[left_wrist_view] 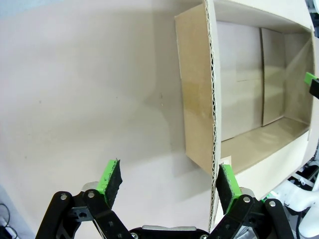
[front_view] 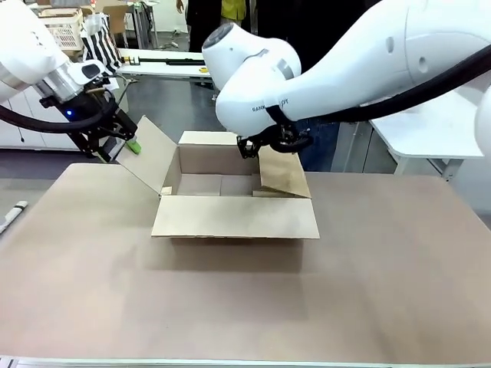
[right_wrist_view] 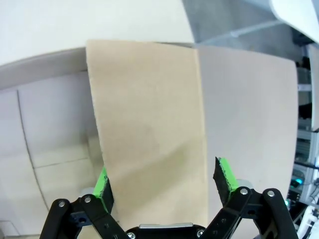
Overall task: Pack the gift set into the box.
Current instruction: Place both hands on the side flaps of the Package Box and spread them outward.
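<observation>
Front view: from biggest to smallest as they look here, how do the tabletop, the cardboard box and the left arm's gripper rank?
Largest: flat tan tabletop.
Then: open brown corrugated cardboard box.
Smallest: left arm's black gripper with green pads, clearly smaller than the box.

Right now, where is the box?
In the front view the box sits open at centre, between the left hand and the right hand, each at a side flap.

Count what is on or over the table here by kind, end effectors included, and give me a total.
Cardboard box, top open: 1
End effectors: 2, the left end effector and the right end effector, each open
Small white and dark object by the left edge of the table, too small to identify: 1
Total: 4
</observation>
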Controlling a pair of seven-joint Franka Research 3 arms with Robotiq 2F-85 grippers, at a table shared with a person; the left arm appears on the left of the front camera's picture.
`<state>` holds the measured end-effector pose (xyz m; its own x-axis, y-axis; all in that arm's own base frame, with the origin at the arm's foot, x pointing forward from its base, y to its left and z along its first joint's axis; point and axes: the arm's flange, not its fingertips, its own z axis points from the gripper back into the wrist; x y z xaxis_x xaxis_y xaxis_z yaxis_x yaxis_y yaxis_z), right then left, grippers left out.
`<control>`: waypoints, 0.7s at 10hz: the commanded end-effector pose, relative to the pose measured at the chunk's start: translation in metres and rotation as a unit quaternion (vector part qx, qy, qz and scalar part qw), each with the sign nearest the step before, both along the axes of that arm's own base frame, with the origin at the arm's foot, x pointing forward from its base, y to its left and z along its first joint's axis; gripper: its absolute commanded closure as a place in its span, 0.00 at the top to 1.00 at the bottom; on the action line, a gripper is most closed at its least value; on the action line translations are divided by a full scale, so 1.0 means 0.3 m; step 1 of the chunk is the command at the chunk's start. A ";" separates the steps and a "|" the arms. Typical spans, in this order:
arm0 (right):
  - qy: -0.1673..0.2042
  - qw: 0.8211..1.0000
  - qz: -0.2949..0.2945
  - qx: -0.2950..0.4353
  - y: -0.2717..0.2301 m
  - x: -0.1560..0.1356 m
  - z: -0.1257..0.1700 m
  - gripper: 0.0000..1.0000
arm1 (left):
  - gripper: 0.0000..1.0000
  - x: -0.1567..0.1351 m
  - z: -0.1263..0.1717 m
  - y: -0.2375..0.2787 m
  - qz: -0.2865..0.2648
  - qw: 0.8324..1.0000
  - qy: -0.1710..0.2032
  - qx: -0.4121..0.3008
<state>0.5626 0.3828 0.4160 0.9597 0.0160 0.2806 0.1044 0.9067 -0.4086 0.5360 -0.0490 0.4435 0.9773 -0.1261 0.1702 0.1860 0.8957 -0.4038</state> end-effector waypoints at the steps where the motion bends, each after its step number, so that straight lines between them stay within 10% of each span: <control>1: -0.013 0.999 -0.022 -0.019 -0.077 -0.043 0.046 1.00 | 1.00 -0.005 0.008 -0.003 0.006 1.000 0.000 0.010; 7: -0.040 0.997 -0.064 -0.026 -0.275 -0.096 0.199 1.00 | 1.00 -0.005 0.008 -0.003 0.006 1.000 0.000 0.010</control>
<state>0.5480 0.3089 0.4804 0.9470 -0.0748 0.3123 0.2157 0.8687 -0.4459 0.5362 -0.0491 0.4439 0.9772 -0.1263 0.1710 0.1864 0.8957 -0.4037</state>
